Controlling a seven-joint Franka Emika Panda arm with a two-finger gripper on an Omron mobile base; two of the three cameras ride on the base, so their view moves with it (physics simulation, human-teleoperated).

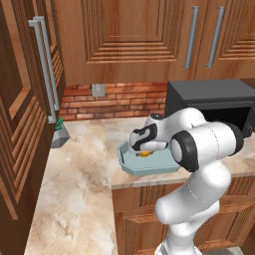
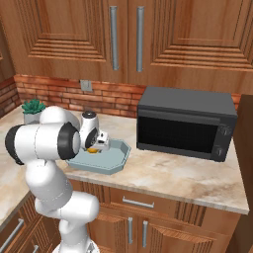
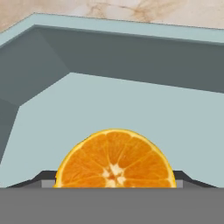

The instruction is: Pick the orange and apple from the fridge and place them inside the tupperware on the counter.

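Orange (image 3: 115, 159) flesh is showing cut-face up between the two dark fingertips (image 3: 43, 177) of the pincer (image 1: 144, 152), which is hanging low inside the tupperware (image 1: 130, 167) and appears to be closing on the fruit from both sides. Whether the fruit is touching the floor of the container I cannot tell. If the fingers are opening too high, the orange is likely to drop and roll toward the flared rim. If the hand is lifting away at a slant, a fingertip could be dragging the fruit or nudging the light container along the table (image 1: 79, 164). The microwave (image 2: 185, 123) off to the right is clear of the arm's way out.
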